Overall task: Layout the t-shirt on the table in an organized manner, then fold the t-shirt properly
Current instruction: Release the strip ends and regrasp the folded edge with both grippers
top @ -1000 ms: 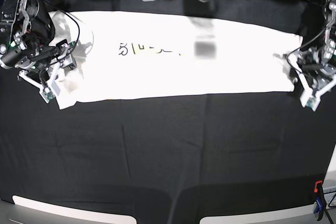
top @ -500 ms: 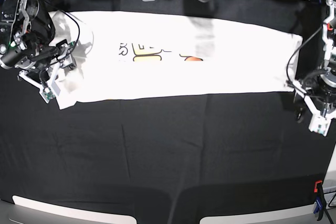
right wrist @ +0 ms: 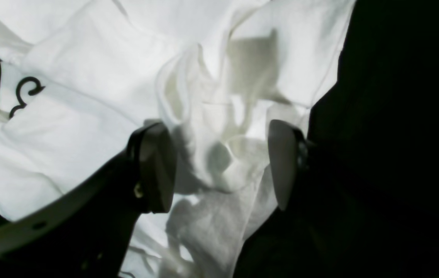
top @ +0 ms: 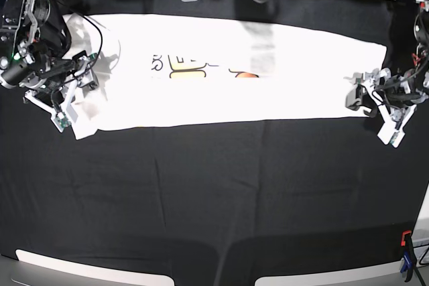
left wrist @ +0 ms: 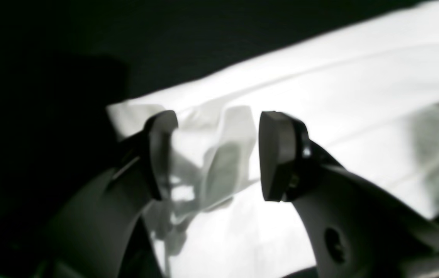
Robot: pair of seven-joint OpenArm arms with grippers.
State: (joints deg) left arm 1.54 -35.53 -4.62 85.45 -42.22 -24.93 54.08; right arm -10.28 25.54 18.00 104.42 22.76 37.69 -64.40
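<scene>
Across the upper half of the base view, the t-shirt [top: 228, 75] lies as a long white band on the black counter [top: 214, 192]. At far left the right end effector [right wrist: 219, 166] stands spread over a bunched corner; at far right the left end effector [left wrist: 211, 154] straddles a raised fold, gripping nothing. To fold cleanly, each should probably pinch one layered corner and lift level together.
</scene>
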